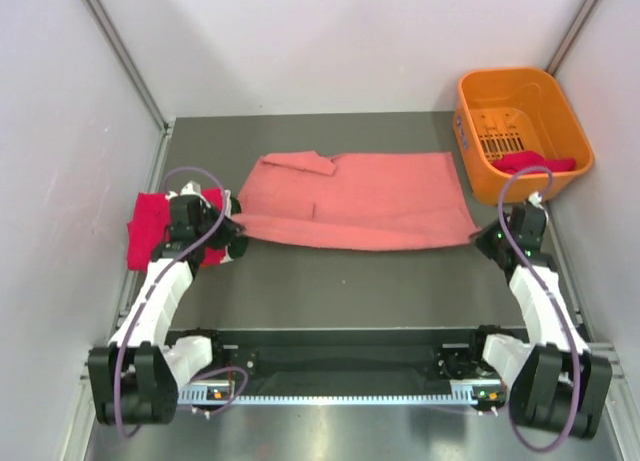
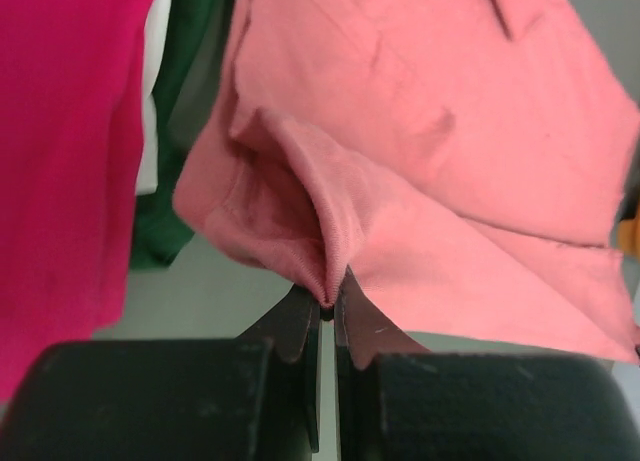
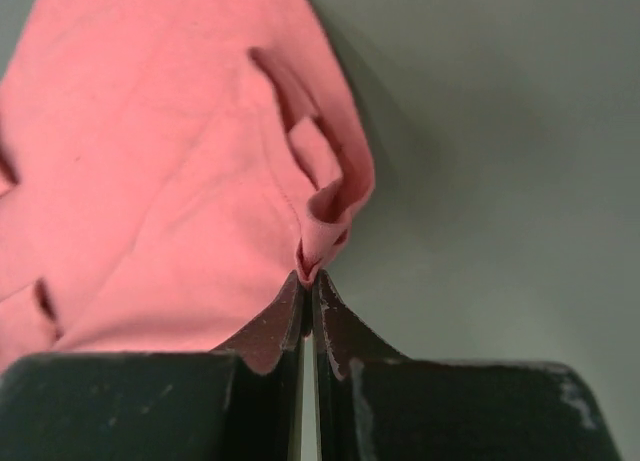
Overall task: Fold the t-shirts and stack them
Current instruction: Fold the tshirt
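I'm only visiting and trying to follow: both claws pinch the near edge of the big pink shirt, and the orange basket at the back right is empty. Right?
Not quite. The orange basket is not empty: the top external view shows a magenta-red cloth lying in it. The rest holds: the left gripper and right gripper each pinch the near edge of the salmon-pink shirt.

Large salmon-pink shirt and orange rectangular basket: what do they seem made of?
The large salmon-pink shirt looks like soft matte knit cloth, likely cotton: it bunches, creases, shows stitched hems. The orange rectangular basket looks like rigid, slightly glossy moulded plastic: smooth rounded rim, slotted floor.
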Motion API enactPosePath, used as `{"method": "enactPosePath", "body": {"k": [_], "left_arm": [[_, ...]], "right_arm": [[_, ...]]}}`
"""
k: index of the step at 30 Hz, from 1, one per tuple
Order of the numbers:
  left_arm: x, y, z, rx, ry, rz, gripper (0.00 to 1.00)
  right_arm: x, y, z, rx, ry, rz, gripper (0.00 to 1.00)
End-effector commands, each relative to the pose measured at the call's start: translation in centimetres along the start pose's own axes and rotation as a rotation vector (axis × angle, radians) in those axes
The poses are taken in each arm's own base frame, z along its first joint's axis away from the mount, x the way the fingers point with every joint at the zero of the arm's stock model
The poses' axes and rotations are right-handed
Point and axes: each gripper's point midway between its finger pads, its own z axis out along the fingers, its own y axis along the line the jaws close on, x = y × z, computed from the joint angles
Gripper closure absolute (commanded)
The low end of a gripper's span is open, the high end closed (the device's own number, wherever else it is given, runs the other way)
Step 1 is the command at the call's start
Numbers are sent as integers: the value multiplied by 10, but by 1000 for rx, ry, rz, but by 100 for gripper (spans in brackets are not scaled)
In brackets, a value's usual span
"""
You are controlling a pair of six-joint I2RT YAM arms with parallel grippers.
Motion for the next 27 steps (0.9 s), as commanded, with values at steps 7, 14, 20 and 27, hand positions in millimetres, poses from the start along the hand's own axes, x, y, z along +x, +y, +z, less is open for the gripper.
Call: {"method": "enactPosePath", "body": {"k": [7,14,20,27], "left_arm": [[23,39,-44,-161,-39,-10,100],[32,41,-49,-158,-28,-66,21],[-4,19,-74,-128,-156,-1,1],[-31,-21,-68,-23,-130,94,2]], "right_arm": [[11,-67,-34,274,-87,53,100],[15,-78,-40,305,-129,81,24],[-20,-44,-56,180,-237,-19,26],[-47,13,-63,51,-223,-277,34]]}}
